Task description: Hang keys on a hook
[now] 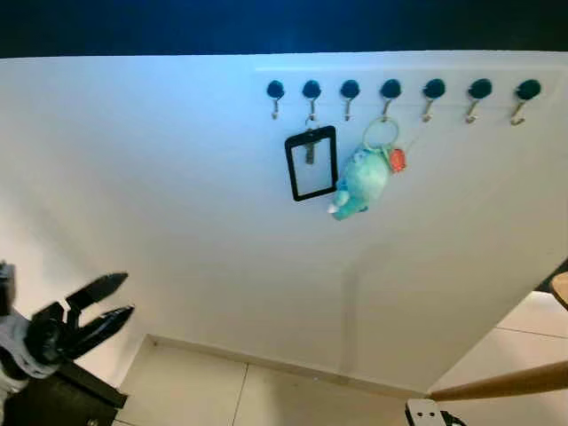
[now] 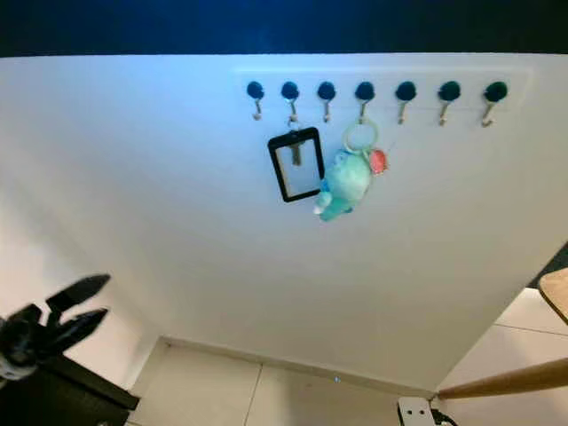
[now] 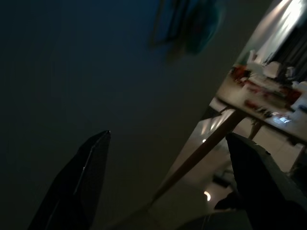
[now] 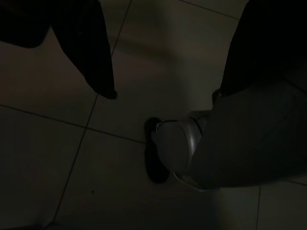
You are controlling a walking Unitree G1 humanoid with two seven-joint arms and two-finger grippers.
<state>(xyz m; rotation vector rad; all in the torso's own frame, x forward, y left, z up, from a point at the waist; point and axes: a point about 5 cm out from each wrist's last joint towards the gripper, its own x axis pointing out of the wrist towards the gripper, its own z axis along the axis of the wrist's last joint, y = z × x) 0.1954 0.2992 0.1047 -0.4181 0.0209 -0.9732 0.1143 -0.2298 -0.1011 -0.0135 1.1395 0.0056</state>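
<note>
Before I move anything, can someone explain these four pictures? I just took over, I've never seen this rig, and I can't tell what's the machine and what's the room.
This is a walking humanoid robot facing a white wall. The two bright pictures come from its head camera and show the same scene. On the wall is a row of seven dark round-knobbed hooks. A black-framed card holder hangs from the second hook, and a teal plush keychain on a ring from the fourth.

The two-fingered black left claw is raised low at the left, open and holding nothing. The dark picture looking between two black fingers towards the wall is its wrist camera.

The last picture is the right claw's wrist camera: it hangs open over the tiled floor, above a foot.
</note>
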